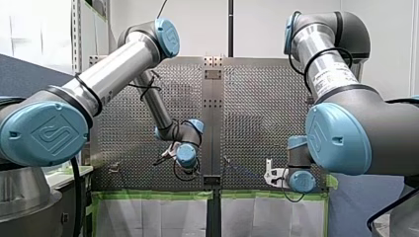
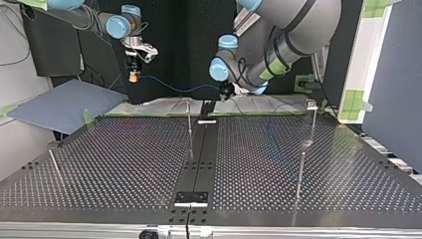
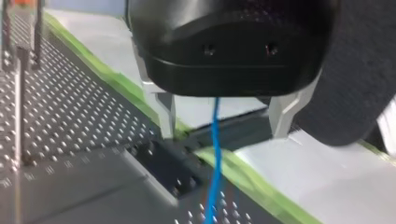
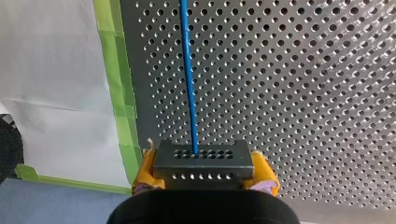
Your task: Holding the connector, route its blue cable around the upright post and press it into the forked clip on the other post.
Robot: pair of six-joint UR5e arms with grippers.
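Right hand (image 4: 205,173) clenched on connector (image 4: 204,157), yellow pads (image 4: 145,170) at its sides, rear hidden by hand body. Blue cable (image 4: 188,79) leaves connector over bench (image 4: 303,93), cut off at view's edge. Left hand (image 3: 224,122) released, metal fingers (image 3: 166,114) spread, cable between them; contact unclear. Posts (image 2: 189,119) thin, tops hard to make out.

- The connector (image 4: 204,158), a black block with rows of holes, is being gripped between the yellow pads (image 4: 144,170) of the right claw (image 4: 205,173).
- The blue cable (image 4: 189,84) is being strung from the connector, sagging through the air, and is passing between the spread fingers (image 3: 166,112) of the left claw (image 3: 224,133).
- The upright post (image 2: 189,124) is being seen mid-worktop (image 2: 124,164); the clip (image 2: 311,104) is being carried atop another post (image 2: 313,127) beside the worktop's centre seam.
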